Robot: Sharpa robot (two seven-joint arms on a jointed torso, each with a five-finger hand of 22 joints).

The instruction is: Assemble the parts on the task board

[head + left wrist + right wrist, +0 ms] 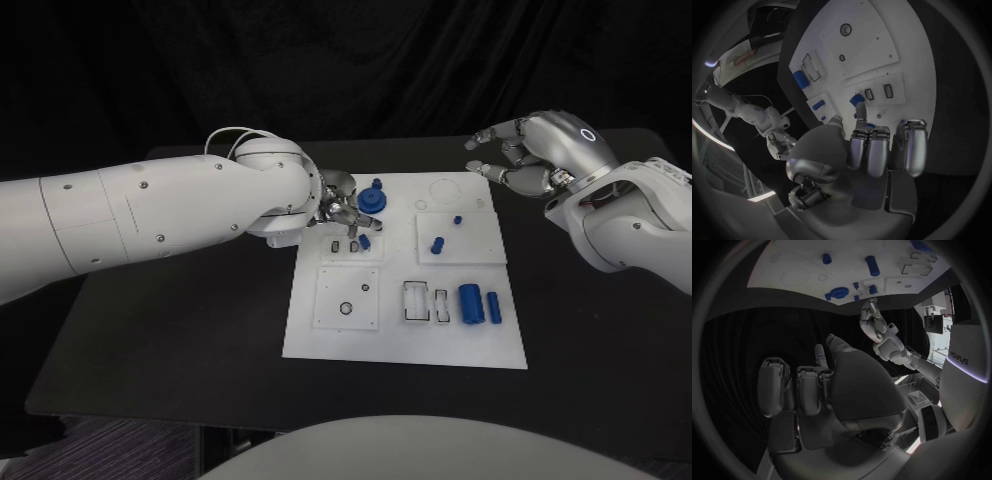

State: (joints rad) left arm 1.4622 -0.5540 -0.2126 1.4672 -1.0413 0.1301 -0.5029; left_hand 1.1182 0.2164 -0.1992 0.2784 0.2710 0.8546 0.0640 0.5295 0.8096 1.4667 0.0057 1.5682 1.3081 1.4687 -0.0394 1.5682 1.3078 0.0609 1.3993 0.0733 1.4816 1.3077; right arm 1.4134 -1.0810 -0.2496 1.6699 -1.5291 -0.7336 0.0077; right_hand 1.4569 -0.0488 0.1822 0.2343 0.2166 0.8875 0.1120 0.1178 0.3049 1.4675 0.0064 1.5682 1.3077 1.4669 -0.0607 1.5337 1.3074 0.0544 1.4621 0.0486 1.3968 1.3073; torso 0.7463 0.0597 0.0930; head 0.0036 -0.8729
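Left hand [340, 207], upper middle, reaches for a peg [364, 241] on the board [407, 345]; misaligned, it could jam. Right hand [531, 150] is empty, fingers curled.

Hardly any readable text. One dark word printed on white casing [965, 360] at rim of right wrist view, beside left arm [898, 352]: reads roughly "PSYRYS", letters bent by lens, spelling uncertain. Small ring mark on back of right hand [545, 150], head view, symbol not text. Task board [408, 345]: no print legible, no numbers, no labels on recesses or blue parts.
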